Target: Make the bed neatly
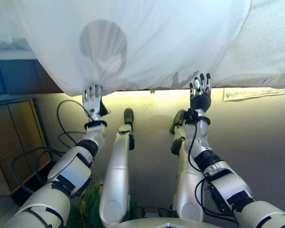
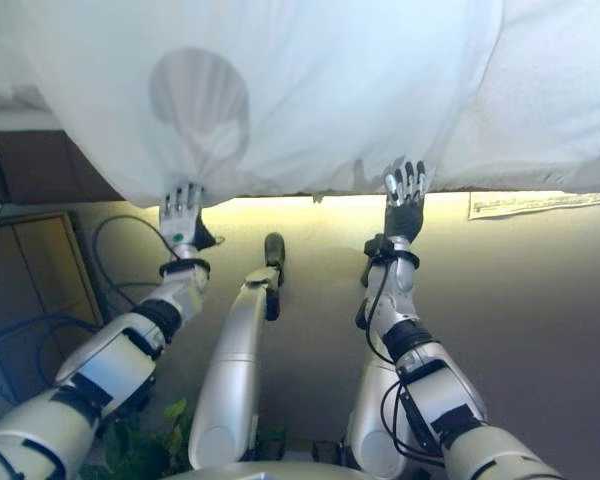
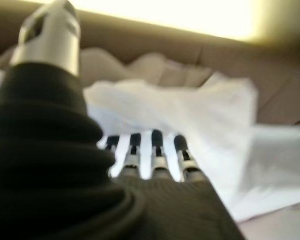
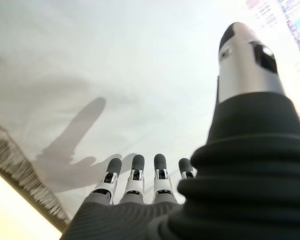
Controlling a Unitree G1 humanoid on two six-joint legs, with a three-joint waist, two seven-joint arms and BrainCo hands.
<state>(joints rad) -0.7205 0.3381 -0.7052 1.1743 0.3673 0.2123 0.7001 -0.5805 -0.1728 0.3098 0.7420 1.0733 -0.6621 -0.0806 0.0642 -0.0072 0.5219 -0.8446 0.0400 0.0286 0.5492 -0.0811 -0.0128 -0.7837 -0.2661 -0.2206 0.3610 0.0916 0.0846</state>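
At your far left stands a wooden cabinet (image 1: pixel 16 137) with flat panelled doors, low beside the bed. Your left hand (image 1: pixel 92 100) is raised to the hanging edge of the white sheet (image 1: pixel 147 42); its silver, dark-tipped fingers (image 3: pixel 158 150) lie straight and side by side, their tips at the hem, and from the wrist view they point at the cloth without curling round it. The sheet is thin, smooth and slightly translucent, spread over the bed across the top of your view, with soft shallow folds and a scalloped lower edge that dips toward the left hand. In the left wrist view it bunches into loose rumpled ridges. Your right hand (image 1: pixel 200 92) reaches the same hem further right, fingers (image 4: pixel 136 175) extended and relaxed, close together, hovering above the fabric rather than pinching it. Beyond it, at the right, the mattress (image 1: pixel 270 47) shows a thicker, finely textured white surface, and a fringed, ribbed edge (image 4: pixel 20 170) runs along the cloth in the right wrist view. Below everything lies a plain beige floor (image 1: pixel 256 137).
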